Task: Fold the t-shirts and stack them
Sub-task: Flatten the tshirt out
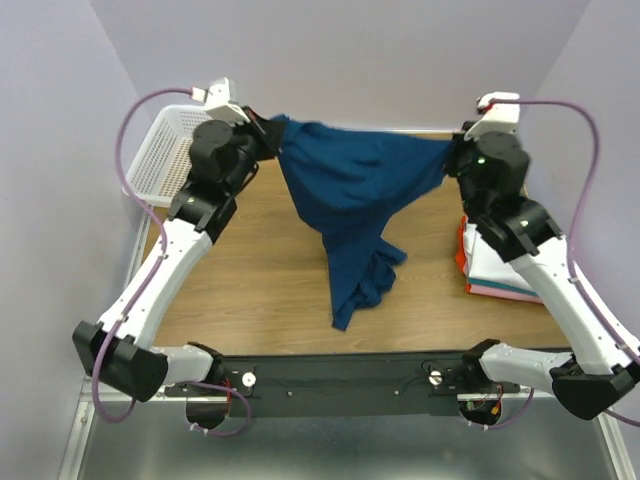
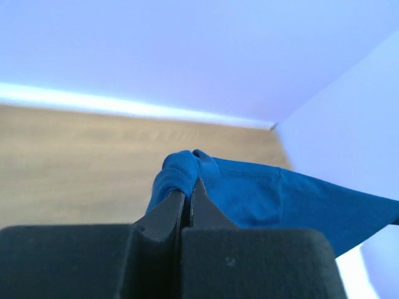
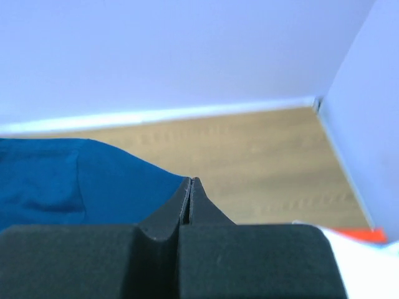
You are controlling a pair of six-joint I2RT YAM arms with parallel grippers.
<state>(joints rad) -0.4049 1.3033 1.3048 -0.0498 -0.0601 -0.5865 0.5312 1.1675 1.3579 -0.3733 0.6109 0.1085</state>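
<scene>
While both arms hold the dark teal-blue tee stretched in the air above the table, we judge it best to level the two corners and lower it flat. From above, we see its tail bunched on the wood and the folded stack at the right. At the left wrist, the left pincer is clamped on a thin pinch of cloth. At the right wrist, the right pincer nips only a thin edge, so we should pull gently.
</scene>
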